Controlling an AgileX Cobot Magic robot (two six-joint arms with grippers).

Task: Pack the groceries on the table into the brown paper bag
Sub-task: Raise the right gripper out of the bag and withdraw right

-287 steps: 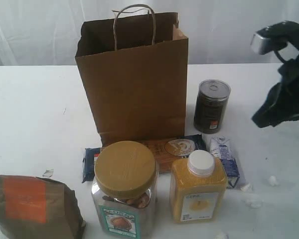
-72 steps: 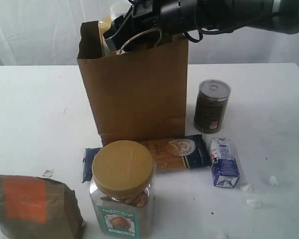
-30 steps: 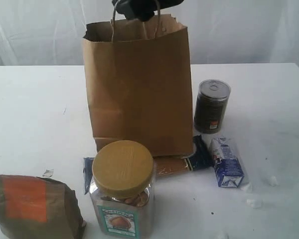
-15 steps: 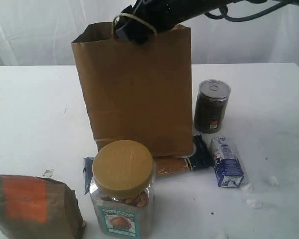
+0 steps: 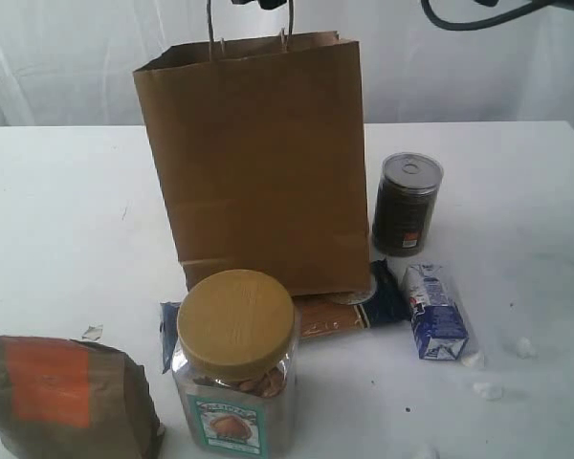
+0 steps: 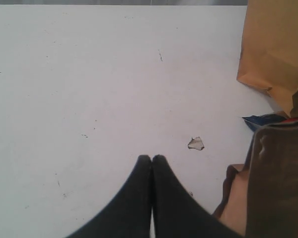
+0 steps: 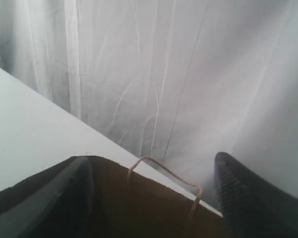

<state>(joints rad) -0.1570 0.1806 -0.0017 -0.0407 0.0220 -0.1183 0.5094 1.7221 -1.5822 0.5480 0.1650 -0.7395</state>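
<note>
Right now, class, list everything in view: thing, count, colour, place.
Tall kraft paper bag: one, brown, standing mid-table.
Cylindrical can: one, dark, right of the bag.
Small carton: one, blue-white, lying in front of the can.
Flat spaghetti packet: one, blue-ended, at the bag's base, partly hidden.
Clear lidded jar: one, tan lid, front.
Soft pouch: one, brown with orange label, front left.
Crumbs: several, white, scattered.
Flat tabletop: one, white.
Curtain: white, behind.
Left jaws: black, shut, over table.
Right jaws: black, open, above the bag.

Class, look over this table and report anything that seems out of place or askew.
The brown paper bag overlaps the spaghetti packet, apparently sitting on its far edge rather than flat on the table. Small white crumbs lie scattered near the carton.
</note>
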